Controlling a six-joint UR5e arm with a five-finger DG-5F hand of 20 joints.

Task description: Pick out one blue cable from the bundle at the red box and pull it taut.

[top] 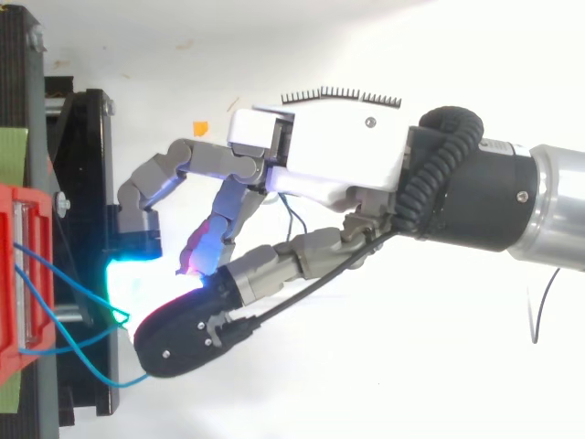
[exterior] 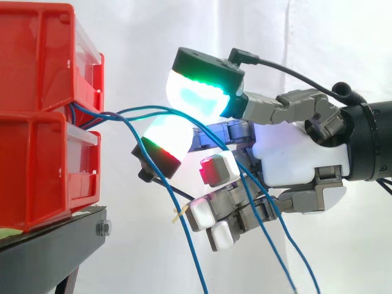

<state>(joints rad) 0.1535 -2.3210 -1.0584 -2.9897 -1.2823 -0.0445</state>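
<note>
Count for you: two red bins (exterior: 43,122) stacked on one black stand (exterior: 55,239), one hand (exterior: 294,153), and three blue cables (exterior: 86,114) running off the bottom edge in the side view. All three leave the gap between the bins on the hand's side.

The hand is grasping. One blue cable (exterior: 153,108) arcs from the gap straight in between two glowing pads, upper (exterior: 196,92) and lower (exterior: 168,138), which close on it in a pinch. The remaining fingers are curled in under the palm. Past the pinch that cable drops down in front of the palm. Of the other two, one runs alongside it and one drops sooner, in front of the lower pad.

From the top view you see cable (top: 73,283) run from the bin edge to a sharp point at the green glow.

Look of it: thin, plain blue, curved rather than straight between bin and pads.
</note>
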